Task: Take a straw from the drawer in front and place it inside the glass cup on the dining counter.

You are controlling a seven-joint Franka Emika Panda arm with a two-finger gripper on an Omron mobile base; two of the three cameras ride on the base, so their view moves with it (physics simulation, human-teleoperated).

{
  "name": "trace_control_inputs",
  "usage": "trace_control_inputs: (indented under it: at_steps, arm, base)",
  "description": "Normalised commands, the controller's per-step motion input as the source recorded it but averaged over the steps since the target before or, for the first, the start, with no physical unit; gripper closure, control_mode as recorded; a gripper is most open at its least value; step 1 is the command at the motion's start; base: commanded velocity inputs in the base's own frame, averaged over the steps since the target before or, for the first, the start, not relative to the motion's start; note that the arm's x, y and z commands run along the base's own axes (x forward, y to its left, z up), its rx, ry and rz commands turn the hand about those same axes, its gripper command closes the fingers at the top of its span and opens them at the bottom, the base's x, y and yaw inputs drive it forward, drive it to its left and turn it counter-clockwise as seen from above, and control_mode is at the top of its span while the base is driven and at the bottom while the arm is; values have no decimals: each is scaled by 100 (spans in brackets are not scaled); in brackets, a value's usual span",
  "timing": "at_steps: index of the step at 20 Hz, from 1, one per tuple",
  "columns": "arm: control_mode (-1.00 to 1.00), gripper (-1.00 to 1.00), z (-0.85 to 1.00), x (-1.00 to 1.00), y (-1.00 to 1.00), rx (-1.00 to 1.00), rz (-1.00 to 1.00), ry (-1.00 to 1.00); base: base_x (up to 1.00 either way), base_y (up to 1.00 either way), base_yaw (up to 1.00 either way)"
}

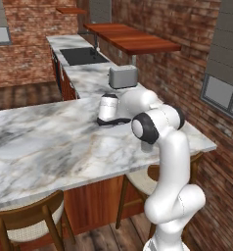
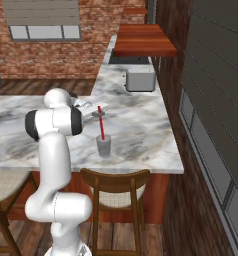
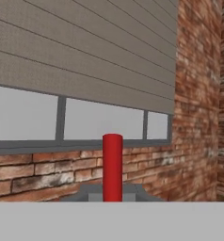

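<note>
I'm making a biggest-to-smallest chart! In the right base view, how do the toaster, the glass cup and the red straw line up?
1. Toaster, biggest though farthest from the camera.
2. Glass cup and straw: unsure. The straw looks taller but far thinner; the cup looks wider, and the straw's lower end sits inside it.

Straw in glass cup on dining counter

Straw [image 2: 100,123]: thin red stick, lower end inside glass cup [image 2: 104,146], leaning slightly, top sticking well above rim; hand view shows it upright [image 3: 112,167]. Cup: small clear greyish tumbler, upright on white grey-veined marble counter [image 2: 141,125], nr front edge, above a stool.
</note>
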Motion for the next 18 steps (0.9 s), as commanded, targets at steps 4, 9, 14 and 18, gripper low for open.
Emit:
trace_control_inputs:
  at_steps: [4,9,14,18]
  arm:
    - [-100,100,-11,22,0,2,0,0]
    - [-100,100,-14,15,0,1,0,0]
    - [-100,100,-19,13,0,1,0,0]
    - [-100,100,-18,14,0,0,0,-4]
  base:
    - [0,0,0]
    - [0,0,0]
    - [0,0,0]
    - [0,0,0]
